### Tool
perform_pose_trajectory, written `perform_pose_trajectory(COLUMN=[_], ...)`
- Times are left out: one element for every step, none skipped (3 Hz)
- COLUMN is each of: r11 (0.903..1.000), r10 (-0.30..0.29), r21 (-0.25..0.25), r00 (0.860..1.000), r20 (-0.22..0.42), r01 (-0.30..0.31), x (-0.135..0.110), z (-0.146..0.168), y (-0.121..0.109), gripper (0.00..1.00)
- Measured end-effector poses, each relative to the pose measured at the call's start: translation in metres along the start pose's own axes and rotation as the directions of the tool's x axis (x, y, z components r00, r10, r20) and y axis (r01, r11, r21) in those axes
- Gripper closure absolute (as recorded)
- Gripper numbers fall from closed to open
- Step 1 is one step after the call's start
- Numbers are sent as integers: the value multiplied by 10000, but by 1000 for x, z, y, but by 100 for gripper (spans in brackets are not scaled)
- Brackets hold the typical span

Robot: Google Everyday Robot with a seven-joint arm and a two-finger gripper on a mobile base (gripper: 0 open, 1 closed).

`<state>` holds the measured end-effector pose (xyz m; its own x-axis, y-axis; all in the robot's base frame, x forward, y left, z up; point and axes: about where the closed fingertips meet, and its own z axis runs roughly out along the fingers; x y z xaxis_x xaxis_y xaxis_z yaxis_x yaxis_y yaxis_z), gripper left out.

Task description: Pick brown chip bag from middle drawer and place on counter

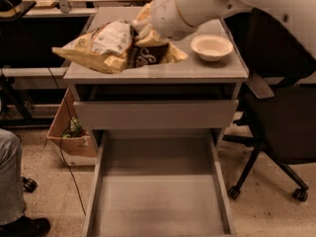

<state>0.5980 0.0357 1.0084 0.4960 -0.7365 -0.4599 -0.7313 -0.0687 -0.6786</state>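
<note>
The brown chip bag [108, 46] is dark brown with cream-yellow edges and a white label panel. It hangs tilted just above the left part of the counter [207, 70], its left end past the counter's left edge. My gripper [143, 31] is at the bag's upper middle, mostly hidden behind my white wrist, and is shut on the bag. The middle drawer [158, 196] is pulled fully out below and holds nothing.
A white bowl [211, 47] sits on the right of the counter. A shorter drawer with a plain grey front [155, 113] is slightly open under the counter. A black office chair [281, 122] stands right. A cardboard box [69, 137] and a person's leg [10, 181] are left.
</note>
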Motion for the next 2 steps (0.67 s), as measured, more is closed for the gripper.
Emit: perform_pose_trajectory(r11=[9995,9988], r10=[-206,-101], r21=[259,490], r00=[9980,9940], r20=[590,1093], r01=[191,48], x=[-14,-19], z=[40,86], y=[-25,-43], gripper=[100,100])
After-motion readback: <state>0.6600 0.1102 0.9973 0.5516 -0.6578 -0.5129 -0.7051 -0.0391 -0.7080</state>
